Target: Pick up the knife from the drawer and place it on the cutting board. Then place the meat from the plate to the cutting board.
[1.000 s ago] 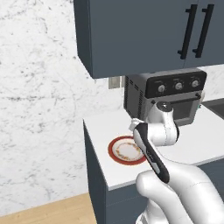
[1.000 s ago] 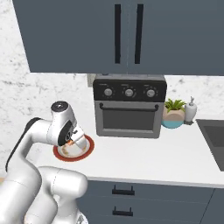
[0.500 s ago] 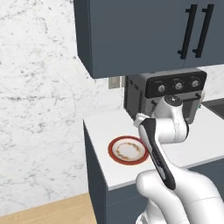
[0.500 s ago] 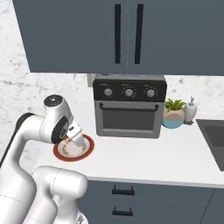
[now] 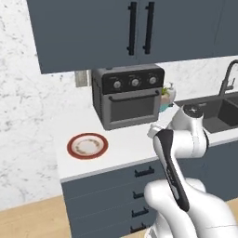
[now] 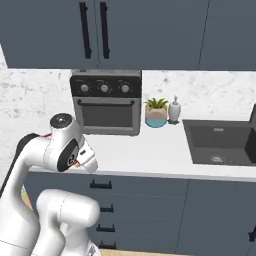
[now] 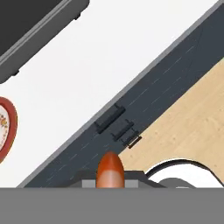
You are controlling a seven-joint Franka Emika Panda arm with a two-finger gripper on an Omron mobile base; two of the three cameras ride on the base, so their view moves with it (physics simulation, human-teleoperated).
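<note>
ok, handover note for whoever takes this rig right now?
Gripper: shut on the meat, held above the front edge of the white counter.
Plate: bare, on the counter left of the toaster oven.
Done: meat lifted off the plate.
Left: carry the meat to the cutting board and release it there. Also check that the knife lies on the board; these views don't settle that.

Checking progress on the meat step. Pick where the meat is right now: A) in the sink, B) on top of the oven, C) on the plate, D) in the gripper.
D: the hand view shows the orange-brown meat at the gripper, and the plate is bare.
</note>
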